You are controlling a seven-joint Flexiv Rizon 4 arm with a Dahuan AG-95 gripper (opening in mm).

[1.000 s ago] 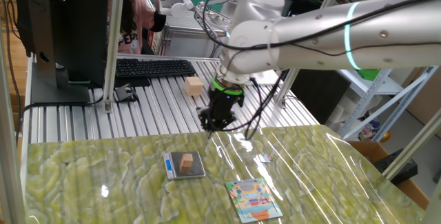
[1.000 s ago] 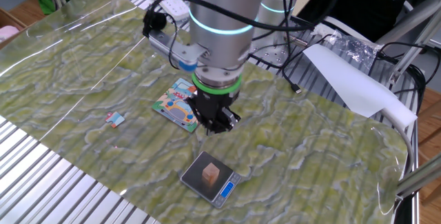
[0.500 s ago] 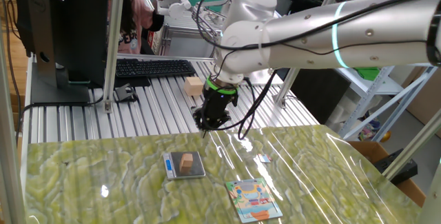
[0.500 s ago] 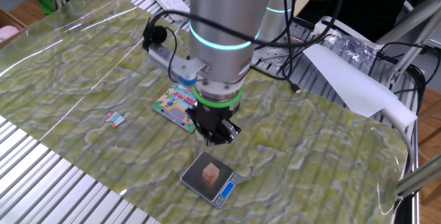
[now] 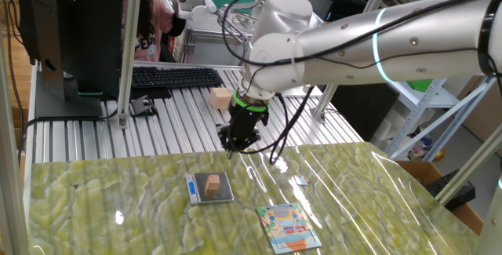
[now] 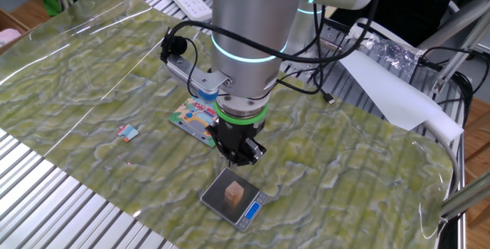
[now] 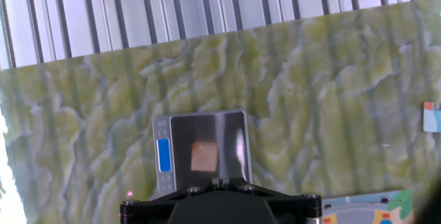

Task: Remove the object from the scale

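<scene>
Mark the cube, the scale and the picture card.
cube (image 6: 234, 194), other fixed view, its top face
scale (image 7: 227, 124), hand view, bare platform above the cube
picture card (image 5: 290, 227), one fixed view, its middle

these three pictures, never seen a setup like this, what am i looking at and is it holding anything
It is one robot arm at a table, pictured at one moment. Two pictures come from fixed cameras on different sides; the third from a camera on its hand, looking down.

On the green patterned mat lies a small scale with a wooden cube on it, and nearby a colourful picture card. A larger pale block sits on the metal slats behind.

The gripper hangs above the scale, holding nothing. Whether its jaws stand open is too dark to tell.
</scene>
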